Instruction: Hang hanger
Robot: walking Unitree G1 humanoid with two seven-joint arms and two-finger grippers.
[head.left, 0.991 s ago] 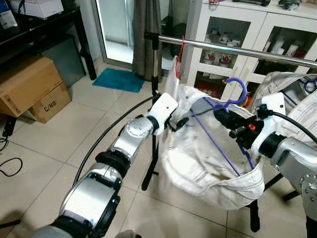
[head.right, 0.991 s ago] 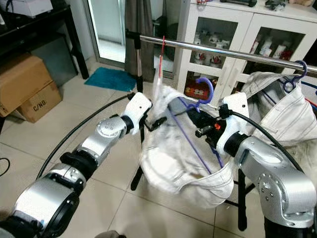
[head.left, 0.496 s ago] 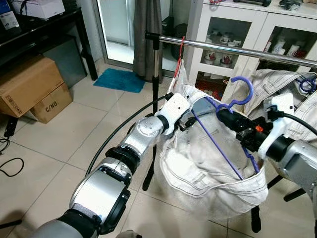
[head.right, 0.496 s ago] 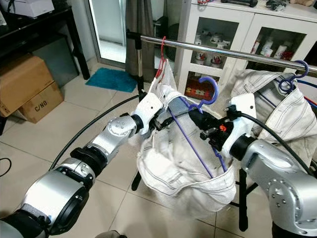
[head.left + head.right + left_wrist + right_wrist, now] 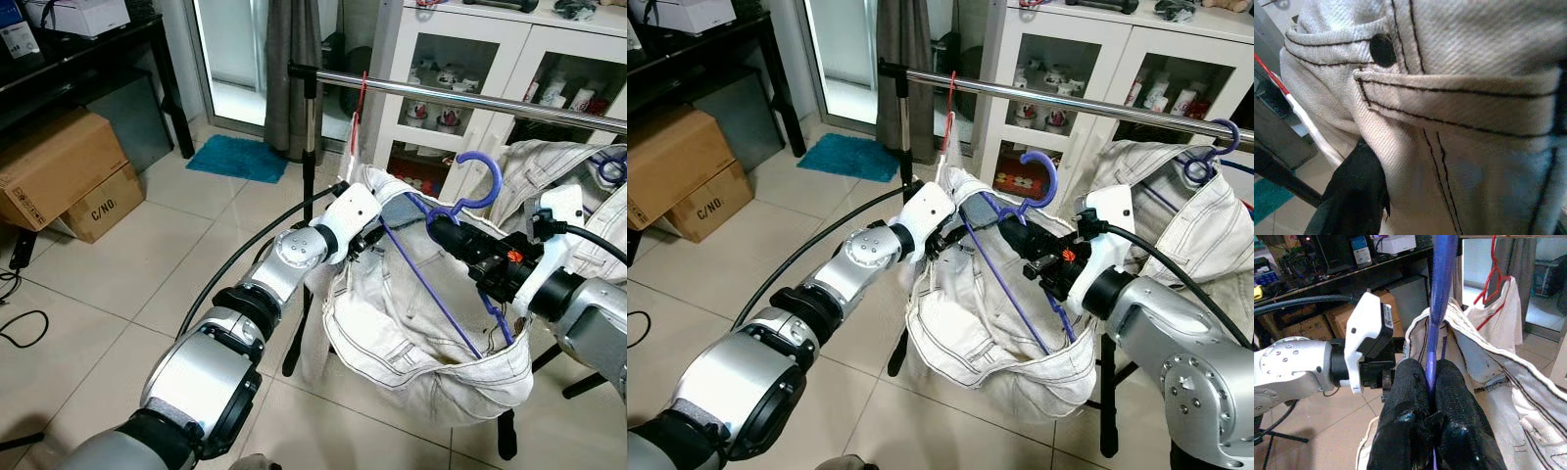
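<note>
Pale glossy floor tiles (image 5: 127, 264) throughout, with a teal mat (image 5: 238, 157) lying before a bright glass door (image 5: 233, 61) half covered by a grey curtain (image 5: 291, 59). Left of that door, a black desk (image 5: 93, 61) with two stacked cardboard boxes (image 5: 61, 174) beside it and black cables (image 5: 20, 328) nearby. Right of the door, a white glass-fronted cabinet (image 5: 490, 49) holding crockery.

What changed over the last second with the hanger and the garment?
The purple hanger and the white garment have barely moved. The left gripper is open at the garment's edge, and the right gripper stays shut on the hanger's neck. The hook is still below the rail, not yet over it.
</note>
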